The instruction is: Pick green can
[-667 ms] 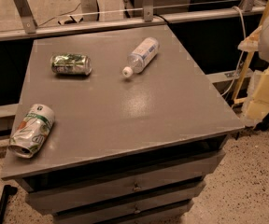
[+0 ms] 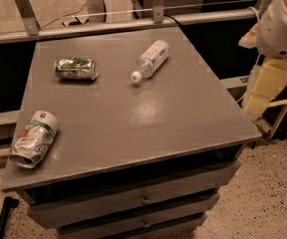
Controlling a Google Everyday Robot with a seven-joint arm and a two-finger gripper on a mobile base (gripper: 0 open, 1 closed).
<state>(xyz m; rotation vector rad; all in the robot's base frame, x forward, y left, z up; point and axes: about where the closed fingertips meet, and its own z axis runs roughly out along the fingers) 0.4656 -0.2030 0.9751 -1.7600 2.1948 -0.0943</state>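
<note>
The green can (image 2: 75, 68) lies on its side at the back left of the grey table top (image 2: 148, 118); it is dark green with a mottled light-green pattern and shiny ends. My gripper (image 2: 269, 86), cream-coloured under the white arm (image 2: 285, 26), hangs off the table's right edge, far from the can and holding nothing that I can see.
A crushed white can (image 2: 34, 139) with green and orange marks lies at the front left edge. A clear plastic bottle (image 2: 150, 59) with a white cap lies at the back centre. Drawers (image 2: 143, 199) sit below the top. A rail (image 2: 133, 23) runs behind the table.
</note>
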